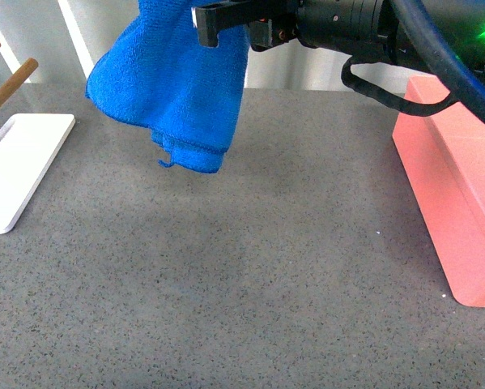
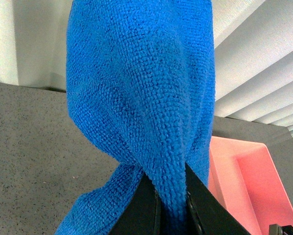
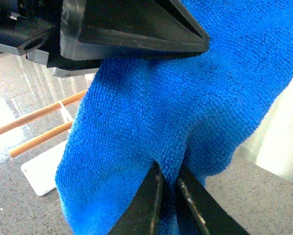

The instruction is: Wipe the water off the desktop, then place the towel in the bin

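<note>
The bright blue towel (image 1: 177, 89) hangs bunched in the air above the far left-centre of the desktop (image 1: 226, 284), its lower hem clear of the surface. My right gripper (image 1: 211, 28) reaches in from the right at the top of the front view and is shut on the towel's upper part. In its wrist view, the right gripper (image 3: 169, 196) pinches a fold of the towel (image 3: 185, 107). My left gripper (image 2: 171, 205) is also shut on a fold of the towel (image 2: 141, 88). The salmon-pink bin (image 1: 457, 203) stands at the right edge. No water shows.
A flat white stand (image 1: 15, 162) with wooden pegs sits at the far left, also visible past the towel as the stand (image 3: 38, 171). The bin (image 2: 244, 181) lies beyond the left gripper. A black cable (image 1: 388, 97) loops near the bin's far end.
</note>
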`<state>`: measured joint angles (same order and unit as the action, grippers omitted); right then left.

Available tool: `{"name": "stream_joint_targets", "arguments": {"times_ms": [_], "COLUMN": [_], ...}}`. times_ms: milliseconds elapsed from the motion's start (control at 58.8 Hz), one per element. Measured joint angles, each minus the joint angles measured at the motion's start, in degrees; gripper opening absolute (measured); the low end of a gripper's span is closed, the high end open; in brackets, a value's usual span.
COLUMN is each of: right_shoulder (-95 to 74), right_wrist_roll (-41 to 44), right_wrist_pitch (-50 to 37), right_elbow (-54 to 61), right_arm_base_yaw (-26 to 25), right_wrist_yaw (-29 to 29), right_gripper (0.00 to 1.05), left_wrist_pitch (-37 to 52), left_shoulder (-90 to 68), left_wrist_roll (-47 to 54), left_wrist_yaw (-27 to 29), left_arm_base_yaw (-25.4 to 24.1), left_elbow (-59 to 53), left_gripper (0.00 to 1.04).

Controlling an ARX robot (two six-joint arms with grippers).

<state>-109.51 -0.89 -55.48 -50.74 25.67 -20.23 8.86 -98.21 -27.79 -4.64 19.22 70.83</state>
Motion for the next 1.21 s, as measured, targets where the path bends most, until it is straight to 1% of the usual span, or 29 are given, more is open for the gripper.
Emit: {"name": "stream_joint_targets", "arguments": {"times_ms": [425,459,510,561,578,664,766,885,936,970,1021,1072,1208], "right_shoulder": [3.85,4.48,5.07,5.79,6.10,7.26,9.18,10.93,11.76,12.24,13.05,13.70,14.29], "right_wrist_roll": [-1.81,-2.34,-3.17,-4.15,-4.59,-6.12,-8.00,-8.37,-8.33,-8.24,-7.89,-7.58,-6.29], "right_wrist_pitch": [-1.46,-1.14,-0.61,0.17,0.57,2.03,3.87,6.62,8.11,8.92,10.05,10.95,11.52], "right_elbow": [0.07,0.07,0.07,0.07,0.07,0.07,0.07,0.07,0.11,0.22,0.55,1.05,2.86], "right_arm_base_yaw": [-1.77,-2.23,-2.73,-3.45,-3.74,-4.90,-6.64,-7.76,-8.11,-8.33,-8.63,-8.96,-9.90], "right_wrist_yaw": [-0.02,-0.26,-0.55,-0.90,-0.92,-0.92,-0.87,0.24,0.96,1.33,1.88,2.12,2.12], "right_gripper": [0.03,0.03,0.03,0.03,0.03,0.03,0.03,0.03,0.03,0.03,0.03,0.03,0.03], "left_wrist_pitch": [0.02,0.02,0.02,0.02,0.02,0.00,-0.11,1.81,3.63,4.76,6.14,7.04,5.62], "left_shoulder": [0.11,0.11,0.11,0.11,0.11,0.11,0.11,0.11,0.44,0.72,1.51,2.78,7.89], "left_wrist_roll": [-0.81,-0.81,-0.79,-0.81,-0.79,-0.70,1.42,4.76,7.39,8.68,11.21,13.46,18.67], "left_wrist_yaw": [0.07,0.00,-0.26,-0.55,-0.57,-1.01,-1.84,-4.35,-5.84,-6.97,-8.55,-10.16,-13.51], "left_arm_base_yaw": [-0.48,-0.68,-1.18,-1.73,-2.19,-3.78,-9.73,-14.34,-16.37,-17.27,-18.47,-19.34,-20.48], "left_elbow": [-0.11,-0.15,-0.26,-0.37,-0.42,-0.66,-1.97,-4.59,-7.23,-8.96,-11.93,-15.12,-22.56], "left_gripper": [0.04,0.08,0.17,0.24,0.30,0.42,0.69,0.88,0.99,1.00,0.98,0.98,0.98]}}
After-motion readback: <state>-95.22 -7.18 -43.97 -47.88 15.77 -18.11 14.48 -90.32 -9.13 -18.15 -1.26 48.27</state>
